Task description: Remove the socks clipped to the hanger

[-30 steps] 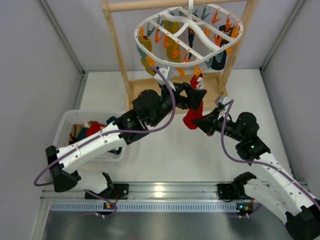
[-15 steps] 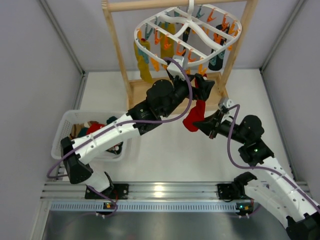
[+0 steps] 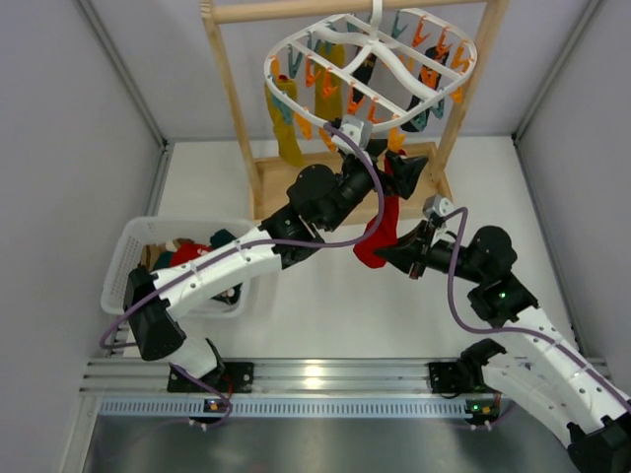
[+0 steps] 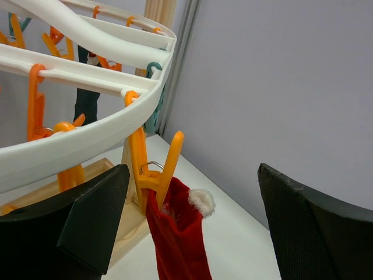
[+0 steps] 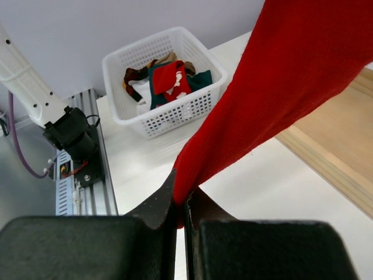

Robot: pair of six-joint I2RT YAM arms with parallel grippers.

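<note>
The white oval hanger [image 3: 404,61] hangs from the wooden rack with orange and teal clips. A red sock [image 3: 373,235] with a white pompom hangs from an orange clip [image 4: 152,169] at the hanger's near edge. My left gripper [image 4: 192,216] is open, its fingers [image 4: 87,221] on either side of that clip and the sock's top [image 4: 178,233]. My right gripper [image 3: 385,254] is shut on the red sock's lower end [image 5: 274,87] and holds it taut. Mustard-yellow socks [image 3: 284,123] and a dark sock [image 3: 431,113] hang further round the hanger.
A white basket [image 3: 133,251] at the left holds several socks; it also shows in the right wrist view [image 5: 166,81]. The wooden rack's base [image 3: 296,182] and uprights stand behind the arms. Grey walls close both sides.
My left gripper has risen toward the hanger's near edge and now straddles the orange clip. My right gripper has shifted slightly toward me, still holding the red sock's lower end.
</note>
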